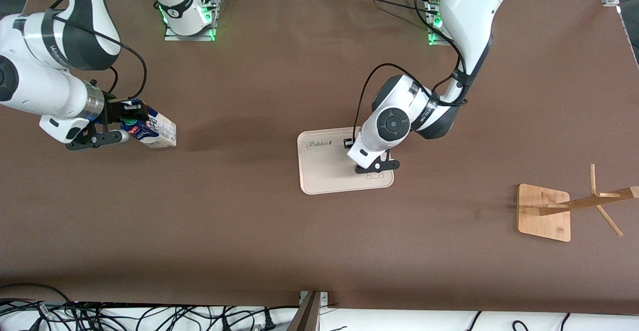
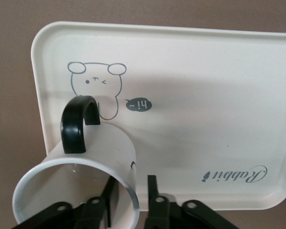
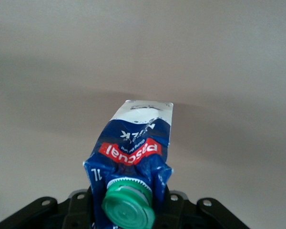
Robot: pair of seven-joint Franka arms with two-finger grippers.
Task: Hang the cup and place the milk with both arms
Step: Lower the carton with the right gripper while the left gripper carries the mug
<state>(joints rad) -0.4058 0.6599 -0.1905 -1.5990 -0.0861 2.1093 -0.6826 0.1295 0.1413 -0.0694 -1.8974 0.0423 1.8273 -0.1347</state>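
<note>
Nearest the front camera stands a wooden rack (image 1: 544, 212), a flat square base with a slanted post and pegs, toward the left arm's end of the brown desk (image 1: 279, 231). Farther from the camera, near the middle of the desk, lies a cream tray (image 1: 322, 166) printed with a rabbit drawing and the word "Rabbit".

On that tray sits the cup (image 2: 81, 181), white with a black loop handle, near the tray corner by the rabbit drawing. In the front view the left arm's wrist hides it. The left gripper (image 2: 131, 202) is down at the cup, one finger inside the mouth and the other outside, straddling the rim wall. A small gap shows at the outer finger, so I cannot tell whether the wall is already clamped.

Toward the right arm's end, the right gripper (image 1: 112, 124) is clenched on the milk (image 1: 152, 130), grasping the carton at its top around the green cap (image 3: 128, 207). The carton is tilted well over, its bottom pointing away from the gripper, over bare desk.
</note>
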